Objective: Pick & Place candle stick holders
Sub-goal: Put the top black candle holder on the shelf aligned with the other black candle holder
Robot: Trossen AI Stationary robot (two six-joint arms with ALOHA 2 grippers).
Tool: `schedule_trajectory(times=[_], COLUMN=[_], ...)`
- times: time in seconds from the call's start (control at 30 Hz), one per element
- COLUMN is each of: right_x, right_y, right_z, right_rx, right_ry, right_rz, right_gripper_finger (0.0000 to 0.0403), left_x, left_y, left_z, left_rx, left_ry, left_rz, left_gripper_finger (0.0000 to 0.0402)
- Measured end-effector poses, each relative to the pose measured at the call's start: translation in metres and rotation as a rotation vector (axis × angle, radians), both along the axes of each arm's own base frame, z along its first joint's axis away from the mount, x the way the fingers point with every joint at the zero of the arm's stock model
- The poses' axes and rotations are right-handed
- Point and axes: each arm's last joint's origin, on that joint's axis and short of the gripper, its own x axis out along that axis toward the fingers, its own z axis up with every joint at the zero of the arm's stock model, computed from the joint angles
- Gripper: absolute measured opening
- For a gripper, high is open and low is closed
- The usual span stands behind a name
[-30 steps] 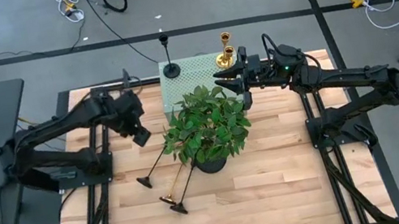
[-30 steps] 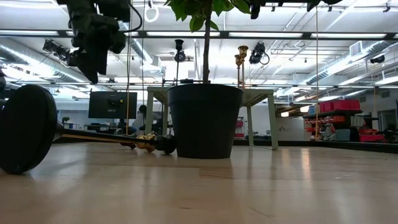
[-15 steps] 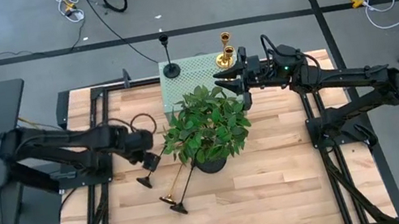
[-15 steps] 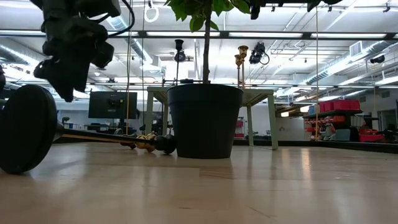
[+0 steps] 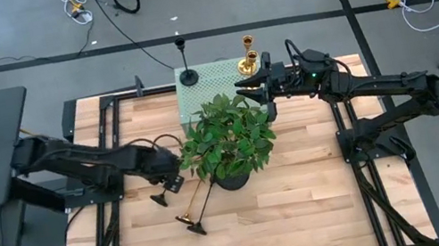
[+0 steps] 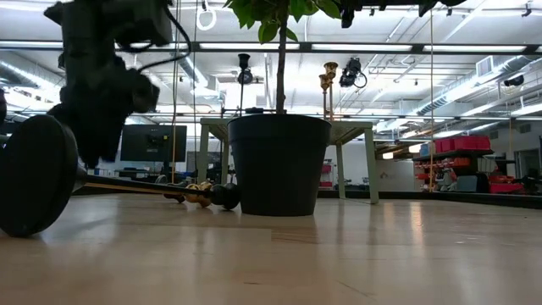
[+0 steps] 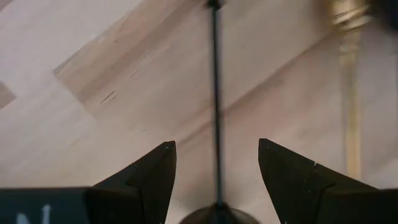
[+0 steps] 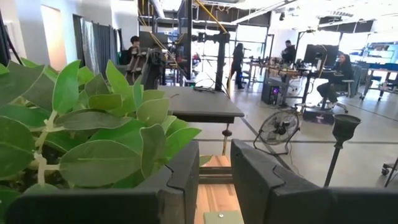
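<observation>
L gripper (image 5: 172,182) low over desk (image 5: 307,207), jaws spread wide either side of a lying black candlestick (image 7: 215,99), not closed on it; gold candlestick (image 7: 350,93) lies beside. Potted plant (image 5: 228,144) mid-desk. Green box (image 5: 196,91) at 12 o'clock carries upright black holder (image 5: 186,61) and gold pair (image 5: 247,55). R gripper (image 5: 252,92) beside box, jaws apart, empty.

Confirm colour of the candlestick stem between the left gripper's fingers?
Matte black stem, centred between the open left gripper; clearest in the left wrist view.
</observation>
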Motion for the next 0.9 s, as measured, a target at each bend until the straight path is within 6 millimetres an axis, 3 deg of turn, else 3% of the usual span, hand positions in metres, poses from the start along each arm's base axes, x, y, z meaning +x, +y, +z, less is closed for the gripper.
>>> schedule_trajectory(times=[0.33,0.9], right_x=[0.000,0.000], right_y=[0.000,0.000], right_z=[0.000,0.000], right_rx=[-0.002,-0.003], right_ry=[-0.003,0.000], right_rz=[0.000,0.000], right_gripper_finger=[0.0091,0.0091], left_x=[0.017,0.025], left_y=[-0.002,-0.003], left_z=[-0.033,-0.048], left_rx=[0.000,0.001], left_ry=[0.112,0.139], left_rz=[-0.007,-0.031], left_gripper_finger=[0.0229,0.0229])
